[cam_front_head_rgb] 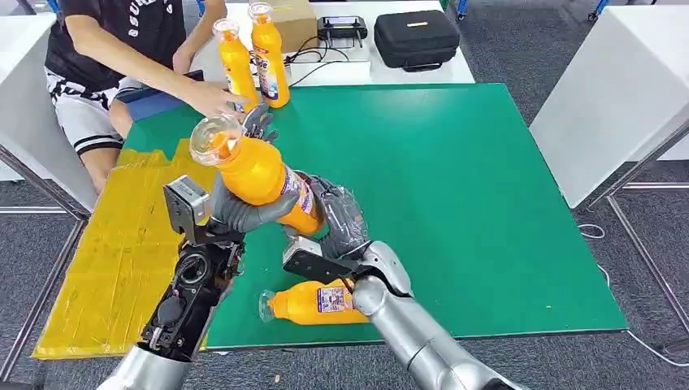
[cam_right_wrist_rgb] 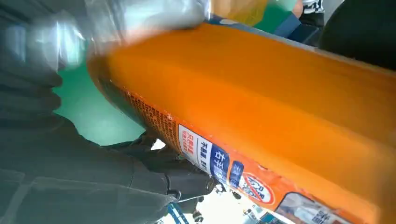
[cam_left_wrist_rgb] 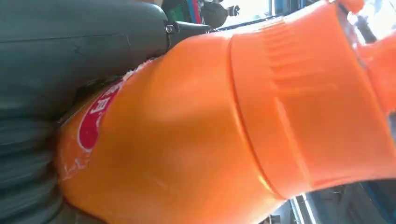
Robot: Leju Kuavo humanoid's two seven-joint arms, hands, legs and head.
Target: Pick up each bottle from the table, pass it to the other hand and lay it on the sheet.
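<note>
Both hands grip the orange bottle (cam_front_head_rgb: 260, 175) above the counter (cam_front_head_rgb: 487, 203) (mid-handover): left hand (cam_front_head_rgb: 244, 213), right hand (cam_front_head_rgb: 341, 215). Early right release could drop it short of the yellow sheet (cam_front_head_rgb: 122, 252).

You are looking at a person (cam_front_head_rgb: 114, 57) in a black shirt and patterned shorts sitting at the far left corner of the green worktop (cam_front_head_rgb: 471, 203), with one arm reaching over its edge and the person's hand (cam_front_head_rgb: 213, 99) resting there. Behind the green surface a white table (cam_front_head_rgb: 390, 69) is carrying a black zipped case (cam_front_head_rgb: 416, 38), a cardboard box (cam_front_head_rgb: 294, 23) and a small black device (cam_front_head_rgb: 342, 28) with cables trailing from it. White panels are standing at the right (cam_front_head_rgb: 617, 97) and at the far left (cam_front_head_rgb: 24, 97). Grey carpet (cam_front_head_rgb: 642, 357) is showing around the worktop, with a thin cable lying on it at the right.
</note>
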